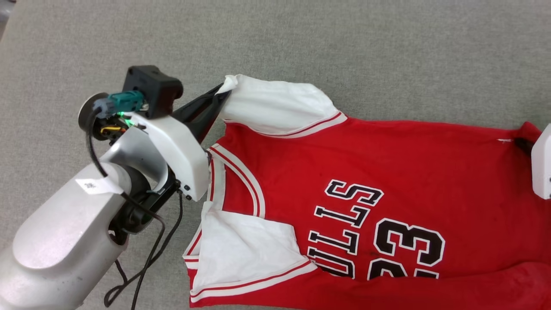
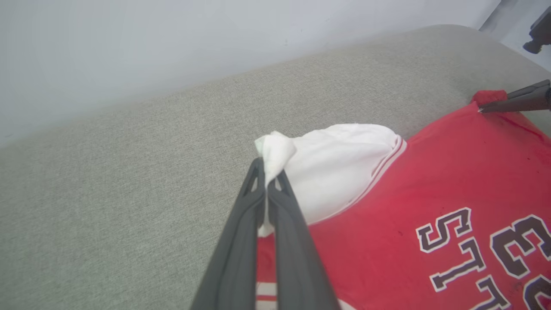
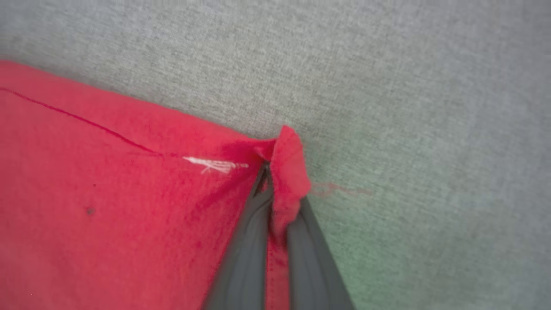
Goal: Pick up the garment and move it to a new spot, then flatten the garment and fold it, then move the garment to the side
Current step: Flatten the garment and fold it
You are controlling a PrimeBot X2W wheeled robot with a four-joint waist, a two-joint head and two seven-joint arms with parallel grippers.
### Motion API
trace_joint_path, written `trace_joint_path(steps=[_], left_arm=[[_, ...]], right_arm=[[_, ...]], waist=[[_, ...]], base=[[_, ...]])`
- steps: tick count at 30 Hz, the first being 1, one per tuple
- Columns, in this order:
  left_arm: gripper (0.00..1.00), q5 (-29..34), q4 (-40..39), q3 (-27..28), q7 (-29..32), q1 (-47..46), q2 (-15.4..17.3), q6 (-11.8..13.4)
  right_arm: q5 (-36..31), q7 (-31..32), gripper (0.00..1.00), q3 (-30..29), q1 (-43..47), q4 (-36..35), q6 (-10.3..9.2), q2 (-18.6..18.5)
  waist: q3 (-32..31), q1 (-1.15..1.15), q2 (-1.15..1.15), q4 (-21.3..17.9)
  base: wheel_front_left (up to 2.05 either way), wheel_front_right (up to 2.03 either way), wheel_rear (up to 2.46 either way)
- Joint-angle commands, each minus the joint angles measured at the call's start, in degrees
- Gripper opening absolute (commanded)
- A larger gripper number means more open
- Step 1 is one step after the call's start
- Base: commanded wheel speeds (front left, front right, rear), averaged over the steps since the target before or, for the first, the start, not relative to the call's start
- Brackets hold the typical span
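The garment (image 1: 366, 172), a red jersey T-shirt with white sleeves and black "BULLS 23" lettering, lies spread on grey fabric with its collar toward the left. My left gripper (image 1: 221, 94) is shut on the tip of the far white sleeve (image 2: 335, 168), and cloth bunches between my left gripper's (image 2: 269, 170) fingers. My right gripper (image 3: 275, 172) is shut on the red hem corner (image 3: 289, 172) of the garment (image 3: 107, 193). In the head view the right wrist's white housing (image 1: 542, 161) shows at the right edge. The right gripper's dark fingers (image 2: 516, 101) also show in the left wrist view.
The grey upholstered surface (image 1: 301, 43) extends far beyond the garment, with a pale wall (image 2: 172, 43) behind it. Black cables (image 1: 146, 254) hang from my left forearm (image 1: 64, 241) near the garment's near sleeve (image 1: 245, 245).
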Motion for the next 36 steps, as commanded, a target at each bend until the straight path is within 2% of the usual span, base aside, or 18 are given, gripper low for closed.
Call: trace_joint_path(steps=[1,5,9,16,28,36], left_arm=[[0.0,-0.4,0.4,0.6,-0.8,1.0,0.1,0.5],[0.0,-0.7,1.5,0.8,-1.9,2.3,0.4,0.8],[0.0,-1.1,1.9,1.2,-2.9,4.0,0.8,1.5],[0.0,-2.3,0.8,1.2,-3.4,8.3,2.4,2.7],[0.0,-4.8,-3.3,0.6,-5.1,18.5,4.1,6.4],[0.0,-6.6,-6.8,-0.3,-6.2,27.8,6.8,8.6]], right_arm=[[0.5,-0.7,0.0,0.6,0.2,1.7,-0.11,0.6],[1.5,-4.9,0.0,-0.1,-0.4,3.4,-0.12,0.5],[4.6,-9.1,0.0,-2.3,0.5,4.7,-0.1,2.4],[7.7,-14.7,0.0,-5.0,4.7,4.9,-0.1,3.6],[11.0,-19.0,0.0,-9.3,16.7,1.8,-0.1,6.2],[13.5,-18.5,0.0,-10.9,25.9,-3.0,-0.1,7.3]], waist=[[-0.8,0.0,0.0,-0.3],[-3.3,0.0,0.0,-1.0],[-6.2,0.0,0.0,-1.7],[-11.4,0.0,0.0,-2.4],[-16.5,0.0,0.0,-2.5],[-18.5,0.0,0.0,-2.4]], base=[[0.0,0.0,0.0],[0.0,0.0,0.0],[0.0,0.0,0.0],[0.0,0.0,0.0],[0.0,0.0,0.0],[0.0,0.0,0.0]])
